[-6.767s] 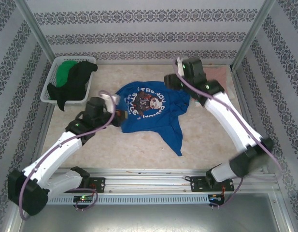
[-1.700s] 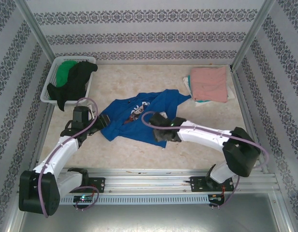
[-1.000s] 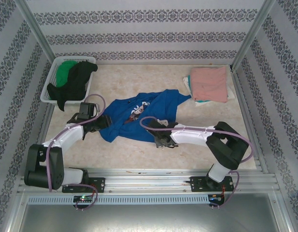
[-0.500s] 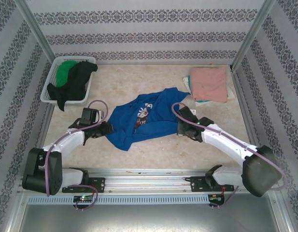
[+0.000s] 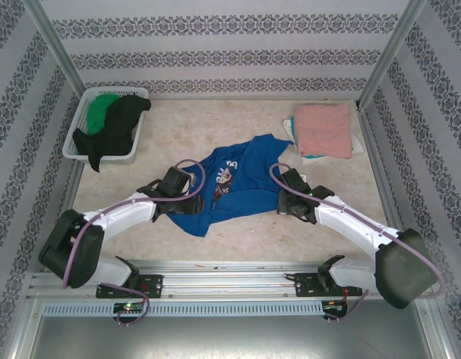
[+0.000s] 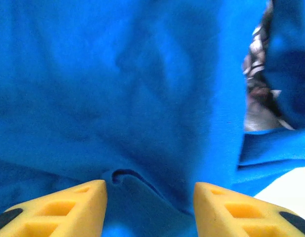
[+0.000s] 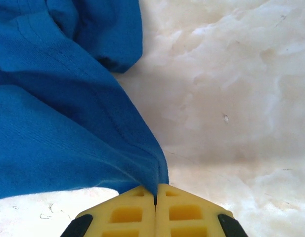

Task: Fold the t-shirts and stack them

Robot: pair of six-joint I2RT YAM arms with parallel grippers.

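The royal-blue t-shirt (image 5: pixel 241 179) lies in the middle of the pale, blotchy worktop (image 5: pixel 215 127). It is soft and all crumpled, with bumps and folds. Its white and dark print (image 5: pixel 221 178) is partly tucked into a fold. One blue point of cloth hangs down toward the near edge.

A white plastic basket (image 5: pixel 75 127) with slats sits in the far left corner. A black t-shirt (image 5: pixel 116 127) flops over its rim, and a green t-shirt (image 5: pixel 103 107) is bunched up behind it. In the far right corner a salmon-pink t-shirt (image 5: pixel 323 129) lies folded flat and square on top of a small stack.

There is lots of bare worktop behind the blue shirt, between the basket and the stack. There is also a bare strip in front of it. Metal posts and patterned walls stand close around the sides.

The left fingers (image 5: pixel 193 197) are at the left side of the blue shirt. In the left wrist view the yellow fingers (image 6: pixel 68 210) stand apart. They look blocky, with square holes. A little fold of blue cloth (image 6: pixel 127 177) sits in the gap between them.

The right fingers (image 5: pixel 284 200) are at the right side of the shirt. In the right wrist view they (image 7: pixel 137 212) are pressed tight together, pinching the hemmed edge of the blue cloth (image 7: pixel 68 133). Bare worktop lies just beside them.
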